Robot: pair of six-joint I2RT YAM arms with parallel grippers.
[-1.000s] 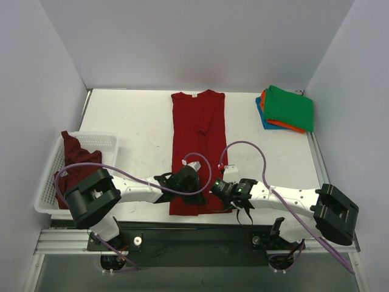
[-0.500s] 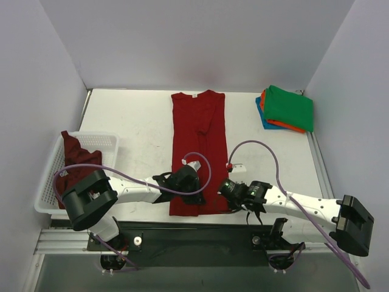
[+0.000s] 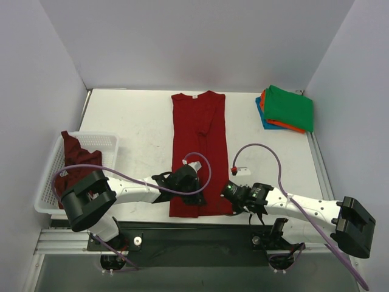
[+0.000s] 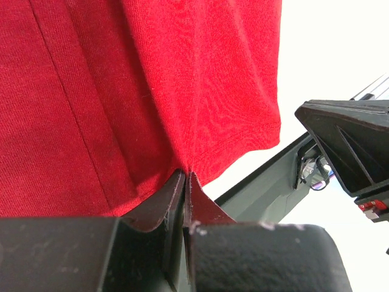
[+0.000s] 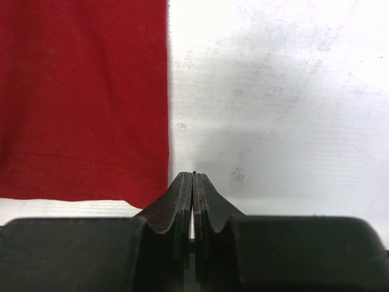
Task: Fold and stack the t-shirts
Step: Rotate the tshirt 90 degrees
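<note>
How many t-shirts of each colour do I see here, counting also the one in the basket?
red t-shirt: 1
maroon t-shirt: 1
green t-shirt: 1
orange t-shirt: 1
blue t-shirt: 1
Total: 5

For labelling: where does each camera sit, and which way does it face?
Top external: above and behind the arms, facing down on the table; left arm and right arm show.
Left wrist: on the left arm, facing along the left fingers, shut on the red t-shirt.
Right wrist: on the right arm, facing along the shut right fingers, beside the shirt's corner.
Shared: both wrist views show its near hem.
</note>
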